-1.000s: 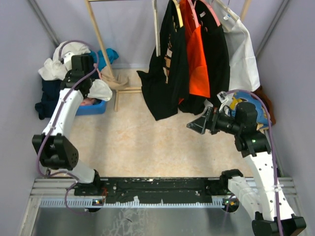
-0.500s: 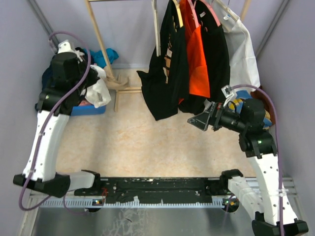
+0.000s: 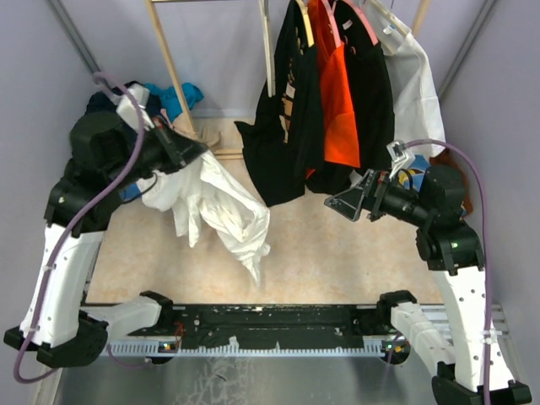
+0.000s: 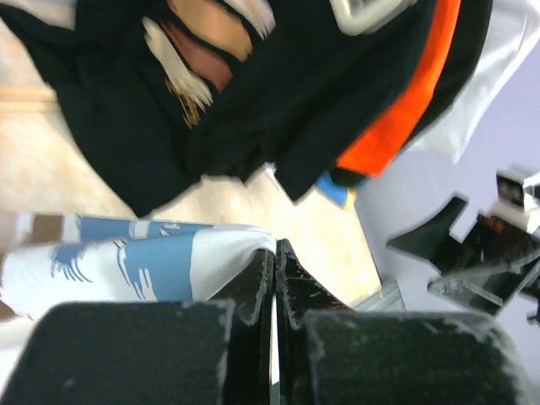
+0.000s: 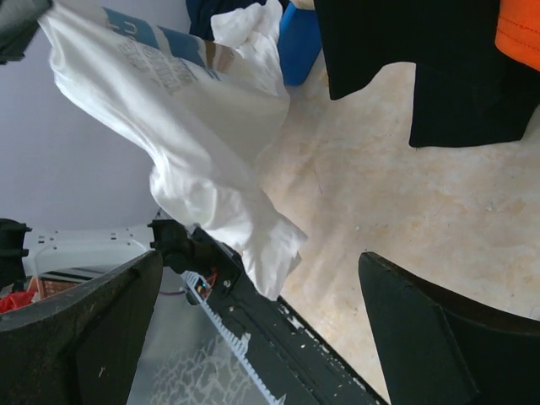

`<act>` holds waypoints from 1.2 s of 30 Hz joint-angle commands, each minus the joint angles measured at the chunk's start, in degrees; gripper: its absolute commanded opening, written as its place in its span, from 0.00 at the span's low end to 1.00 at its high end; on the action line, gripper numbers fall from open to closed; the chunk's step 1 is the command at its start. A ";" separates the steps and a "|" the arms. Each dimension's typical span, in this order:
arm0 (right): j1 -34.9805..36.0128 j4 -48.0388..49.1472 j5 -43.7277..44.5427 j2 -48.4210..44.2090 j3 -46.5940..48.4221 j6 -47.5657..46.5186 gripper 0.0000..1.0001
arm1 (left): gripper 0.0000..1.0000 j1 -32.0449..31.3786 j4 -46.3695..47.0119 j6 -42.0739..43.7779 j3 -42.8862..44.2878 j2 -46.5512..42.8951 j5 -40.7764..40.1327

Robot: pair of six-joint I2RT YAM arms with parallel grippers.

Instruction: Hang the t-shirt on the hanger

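Note:
The white t-shirt (image 3: 221, 202) hangs crumpled from my left gripper (image 3: 191, 153) above the floor, left of the rack. In the left wrist view its blue print (image 4: 126, 263) lies left of the gripper (image 4: 275, 253), which is shut on a fold of it. The right wrist view shows the t-shirt (image 5: 190, 126) dangling ahead. My right gripper (image 3: 347, 203) is open and empty, below the hanging dark clothes, pointing left at the shirt; it also shows in its own view (image 5: 260, 257). The hanger shows as a long pale bar, beside the dark garments.
A wooden rack (image 3: 173, 63) holds black (image 3: 283, 143), orange (image 3: 337, 101) and plain white (image 3: 415, 93) garments. A blue bin (image 5: 299, 42) with clothes sits at the left wall. Purple walls close in on both sides. The metal base rail (image 3: 270, 325) runs along the near edge.
My left arm has lifted the t-shirt out of the bin and swung it right toward the middle; it now hangs unfurled. My right gripper has shifted slightly up, still open.

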 commanded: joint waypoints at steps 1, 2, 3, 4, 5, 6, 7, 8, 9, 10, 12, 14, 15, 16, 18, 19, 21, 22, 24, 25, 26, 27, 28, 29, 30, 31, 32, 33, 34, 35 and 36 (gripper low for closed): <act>0.28 -0.67 1.29 0.00 2.50 -1.25 0.99 | 0.00 -6.21 5.10 -2.47 -7.30 0.59 5.25; 0.28 -1.05 1.65 -0.08 2.02 -1.54 0.99 | 0.00 -8.19 6.01 -2.62 -9.59 0.61 4.34; 0.27 -1.54 2.14 -0.16 1.48 -1.80 0.99 | 0.00 -10.43 6.71 -2.79 -11.72 0.73 2.99; 0.28 -1.91 2.94 -0.22 0.76 -2.11 0.99 | 0.00 -13.76 7.47 -2.97 -13.87 1.00 1.10; 0.28 -2.18 3.19 -0.33 -0.24 -2.21 0.99 | 0.00 -15.71 8.21 -3.02 -15.99 1.48 -0.26; 0.27 -2.20 3.42 -0.49 -1.35 -2.26 0.99 | 0.00 -17.58 8.49 -3.12 -17.69 2.02 -1.40; 0.21 -1.85 3.39 -0.71 -2.83 -1.99 0.99 | 0.00 -19.20 8.96 -3.26 -19.64 2.67 -2.71; 0.27 -1.22 3.32 -0.91 -4.53 -1.65 0.99 | 0.00 -20.50 9.88 -3.43 -21.50 3.24 -3.46; 0.28 -0.52 3.09 -1.08 -6.13 -1.25 0.99 | 0.00 -21.47 10.86 -3.51 -23.30 3.91 -4.26; 0.27 0.64 2.71 -1.21 -8.21 -0.82 0.99 | 0.00 -22.13 12.04 -3.74 -25.33 4.59 -4.93; 0.26 2.44 2.27 -1.30 -11.81 -0.02 0.98 | 0.00 -23.28 15.21 -3.98 -28.65 6.77 -3.84; 0.28 3.53 2.43 -1.32 -14.51 0.36 0.97 | 0.00 -25.15 18.51 -4.13 -30.33 10.25 -3.24; 0.28 3.66 2.82 -1.29 -15.28 0.36 0.97 | 0.00 -26.25 19.88 -3.87 -30.22 12.41 -2.95; 0.26 3.55 3.19 -1.20 -15.65 0.20 0.97 | 0.00 -27.52 20.92 -3.47 -29.47 14.98 -3.07; 0.24 1.92 4.84 -1.16 -14.79 -0.57 0.97 | 0.00 -29.72 21.46 -2.40 -26.29 20.06 -3.04; 0.24 0.66 5.89 -1.07 -13.74 -1.18 0.97 | 0.00 -30.72 21.93 -1.92 -24.88 22.49 -3.13; 0.27 -2.71 8.65 -1.19 -10.32 -2.54 0.97 | 0.00 -32.46 23.86 -1.42 -22.28 26.56 -2.92; 0.28 -4.61 10.74 -1.34 -8.30 -3.27 0.97 | 0.00 -33.22 24.69 -1.31 -21.17 28.28 -2.56; 0.23 -8.45 15.19 -2.11 -3.86 -4.32 0.97 | 0.00 -34.77 26.65 -1.22 -19.38 31.73 -1.64; 0.27 -10.18 18.47 -2.77 -0.85 -4.69 0.97 | 0.00 -35.66 27.75 -1.27 -18.54 33.70 -1.17; 0.23 -12.15 20.63 -3.53 1.33 -4.94 0.97 | 0.00 -36.44 29.08 -1.27 -17.82 35.26 -0.36; 0.27 -13.43 22.63 -3.97 3.33 -5.16 0.97 | 0.00 -37.24 29.79 -1.09 -17.00 36.89 0.01; 0.23 -14.70 24.45 -4.28 5.48 -5.35 0.97 | 0.00 -38.04 30.01 -0.83 -15.92 38.58 0.31; 0.27 -15.66 25.83 -4.53 7.08 -5.47 0.97 | 0.00 -38.90 30.38 -0.42 -14.98 40.35 0.67; 0.27 -16.28 26.84 -4.75 8.59 -5.57 0.97 | 0.00 -39.73 31.17 -0.06 -14.34 41.88 1.55; 0.27 -16.68 27.27 -4.83 9.80 -5.58 0.97 | 0.00 -40.32 31.90 0.03 -13.88 43.40 2.88; 0.28 -17.01 27.24 -4.81 10.59 -5.58 0.97 | 0.00 -40.78 32.54 0.19 -13.66 44.52 4.23; 0.27 -17.22 27.23 -4.67 11.16 -5.58 0.98 | 0.00 -41.08 33.13 0.25 -13.89 44.88 5.12; 0.27 -17.39 27.16 -4.60 11.39 -5.60 0.98 | 0.00 -41.38 33.84 0.35 -14.88 44.47 5.39; 0.28 -17.47 27.09 -4.55 11.43 -5.59 0.98 | 0.05 -41.59 34.46 0.38 -16.44 43.37 5.30; 0.28 -17.49 27.07 -4.54 11.25 -5.58 0.98 | 0.18 -41.81 34.72 0.47 -18.21 41.76 4.50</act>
